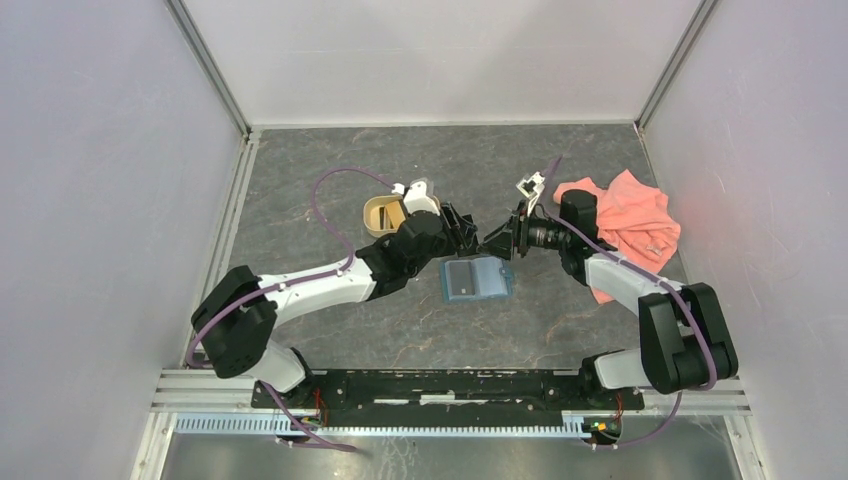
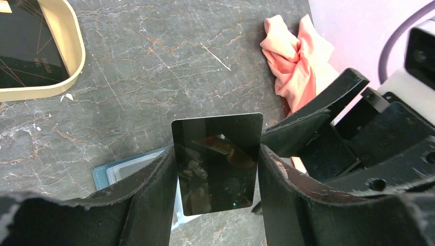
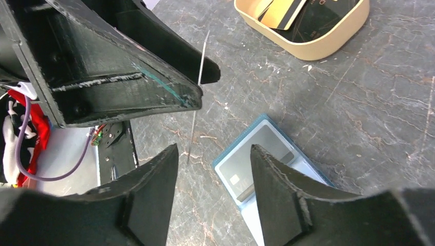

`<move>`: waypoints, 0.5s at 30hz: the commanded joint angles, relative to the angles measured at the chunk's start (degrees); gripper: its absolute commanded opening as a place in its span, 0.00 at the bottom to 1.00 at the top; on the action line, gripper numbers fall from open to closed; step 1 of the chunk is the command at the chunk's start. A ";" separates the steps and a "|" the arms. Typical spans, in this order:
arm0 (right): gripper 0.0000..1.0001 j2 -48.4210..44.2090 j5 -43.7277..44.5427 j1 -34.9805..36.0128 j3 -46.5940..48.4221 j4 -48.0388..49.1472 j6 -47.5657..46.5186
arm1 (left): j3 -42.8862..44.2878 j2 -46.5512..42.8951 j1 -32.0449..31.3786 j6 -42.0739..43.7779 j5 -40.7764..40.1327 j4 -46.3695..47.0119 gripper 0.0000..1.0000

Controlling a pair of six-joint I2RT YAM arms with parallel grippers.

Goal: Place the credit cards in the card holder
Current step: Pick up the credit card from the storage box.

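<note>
We show left gripper [image 2: 216, 154] clamping a black credit card [image 2: 218, 169]; right gripper [image 3: 213, 151], at 3 o'clock, gapes; tray [image 2: 77, 51] print unreadable.

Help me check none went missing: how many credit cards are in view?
4 at least: a black card in the left hand, a grey card in the card holder, a gold card and a second black card in the tan tray. Others may hide beneath those.
</note>
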 commanded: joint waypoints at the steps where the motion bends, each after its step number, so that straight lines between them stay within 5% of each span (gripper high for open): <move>1: 0.58 0.31 0.03 1.50 1.28 4.82 3.53 | 2.13 0.65 -0.70 1.84 -3.30 0.18 0.37; 9: 0.36 3.06 -1.27 2.20 1.81 7.87 7.60 | 2.35 0.86 -1.64 1.77 -3.05 0.18 0.37; 13: 0.00 3.78 -2.73 2.19 1.21 10.52 9.94 | 2.16 0.22 -2.09 2.02 -2.68 0.50 0.38; 15: 0.00 3.28 -3.30 2.19 0.35 11.65 11.09 | 1.27 -0.95 -2.20 2.45 -2.27 1.78 0.45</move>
